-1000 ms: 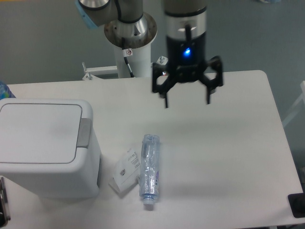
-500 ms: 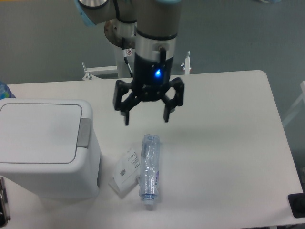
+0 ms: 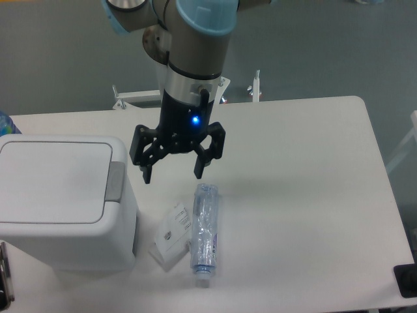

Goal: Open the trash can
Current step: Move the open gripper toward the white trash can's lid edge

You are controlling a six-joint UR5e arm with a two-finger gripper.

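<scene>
1. Table (image 3: 313, 195) surface is carrying everything: it is spreading white across the view, with the bin at its left edge and the smaller clutter near the middle.
2. Trash can (image 3: 65, 202) is sitting at the left of the table with its flat lid (image 3: 52, 179) lying shut and its grey push tab (image 3: 116, 181) on the right-hand side of the lid, untouched.
3. Arm (image 3: 192, 59) is reaching down from the far edge, and over the last second it has been swinging leftward from the right of centre toward the bin.
4. Claw (image 3: 171, 173) is hanging spread wide and holding nothing, now near the tab, slightly beyond it and above the table; that shift is likely lining it up to press the tab, though contact is not yet made.
5. Bottle (image 3: 203, 225) is lying on its side just below the claw, apart from it.
6. Paper packet (image 3: 171, 235) is resting against the bottle's left side, beside the bin.
</scene>
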